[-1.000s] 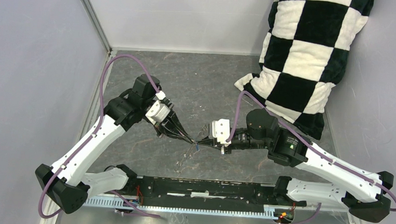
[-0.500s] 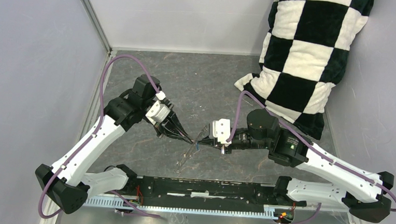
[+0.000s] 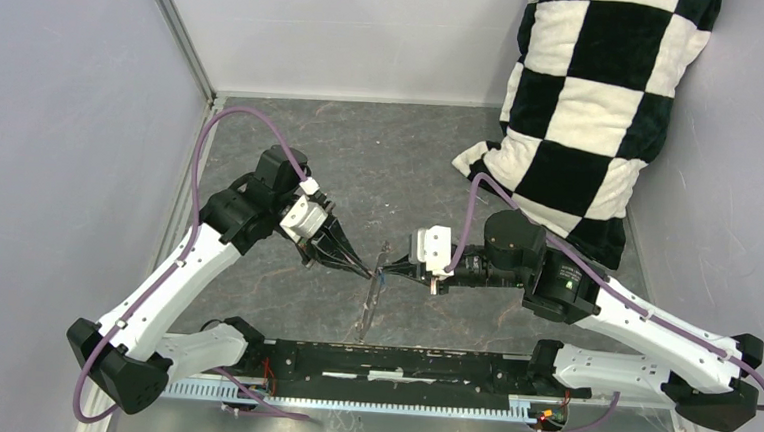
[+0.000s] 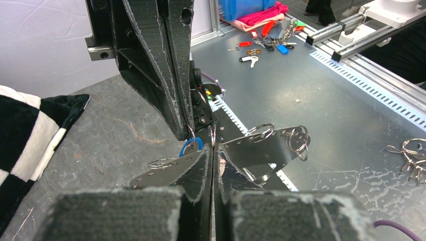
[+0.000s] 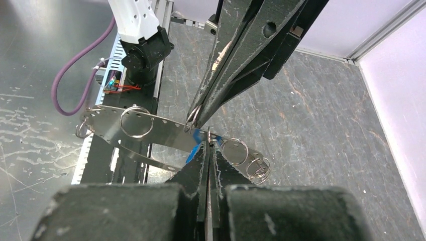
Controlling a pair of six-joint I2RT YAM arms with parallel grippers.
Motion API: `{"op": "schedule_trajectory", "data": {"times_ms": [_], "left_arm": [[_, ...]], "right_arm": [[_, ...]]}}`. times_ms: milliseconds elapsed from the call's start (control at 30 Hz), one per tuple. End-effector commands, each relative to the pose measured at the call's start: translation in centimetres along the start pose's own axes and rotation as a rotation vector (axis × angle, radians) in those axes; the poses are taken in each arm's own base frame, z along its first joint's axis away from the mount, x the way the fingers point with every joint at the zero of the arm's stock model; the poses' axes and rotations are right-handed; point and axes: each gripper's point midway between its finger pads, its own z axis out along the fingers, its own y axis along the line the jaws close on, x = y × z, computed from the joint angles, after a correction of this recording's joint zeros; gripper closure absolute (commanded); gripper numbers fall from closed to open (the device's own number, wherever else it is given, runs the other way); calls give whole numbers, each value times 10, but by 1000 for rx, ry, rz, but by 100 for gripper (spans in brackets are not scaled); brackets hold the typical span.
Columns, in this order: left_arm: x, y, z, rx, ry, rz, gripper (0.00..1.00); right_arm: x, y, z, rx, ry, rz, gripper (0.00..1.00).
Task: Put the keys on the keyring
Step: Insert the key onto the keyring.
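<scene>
Two grippers meet tip to tip above the middle of the table, each with its fingers pressed tight together. The left gripper reaches in from the left and the right gripper from the right. Between them is the keyring, a flat silvery strip punched with holes and carrying several split rings. From above it is edge-on, a thin line running from the tips towards the near edge, and it is held clear of the tabletop. In the left wrist view the strip crosses behind the left fingertips, and a small wire ring stands edge-on in the slit between them. The grip therefore seems to be on that ring rather than on the flat of the strip. The right wrist view shows much the same for the right fingers. The key, with its bright blue head, sits at the strip's edge just beside the right gripper's tip; whether it hangs from a ring I cannot tell. A black-and-white checked cushion leans in the far right corner, well apart. Loose keys lie on the metal bench beyond the table.
</scene>
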Motion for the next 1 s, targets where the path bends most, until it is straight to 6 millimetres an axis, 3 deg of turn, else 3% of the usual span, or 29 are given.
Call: {"op": "schedule_trajectory", "data": {"times_ms": [0, 433, 967], "left_arm": [[-6, -1, -1, -1, -5, 68, 98], [-8, -1, -1, -3, -5, 77, 98], [-3, 5, -3, -36, 31, 87, 98]], "right_arm": [[-20, -3, -3, 16, -67, -10, 99], [4, 7, 3, -17, -27, 32, 99], [-8, 6, 4, -15, -67, 33, 99]]}}
